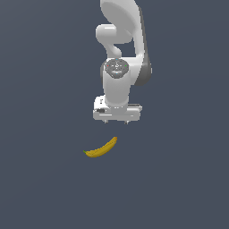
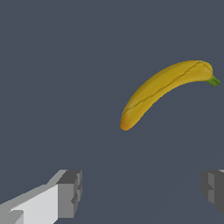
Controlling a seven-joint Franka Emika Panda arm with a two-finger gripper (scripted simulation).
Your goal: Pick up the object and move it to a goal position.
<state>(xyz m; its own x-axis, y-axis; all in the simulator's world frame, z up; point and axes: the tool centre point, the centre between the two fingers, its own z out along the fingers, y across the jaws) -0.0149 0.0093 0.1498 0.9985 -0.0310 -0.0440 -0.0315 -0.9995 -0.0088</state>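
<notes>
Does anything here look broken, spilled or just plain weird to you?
Nothing stands out. The banana lies whole on the plain dark surface, with a green stem tip and no visible damage. The end effector hangs open above it, not touching it. Nothing is spilled or scattered around.

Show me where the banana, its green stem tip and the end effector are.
banana (image 2: 164,89), wrist view, middle of the yellow body.
green stem tip (image 2: 214,81), wrist view, the stem itself.
end effector (image 1: 116,121), exterior view, midway between the fingertips.

Curved yellow banana (image 1: 102,148) lying flat, green stem tip
</notes>
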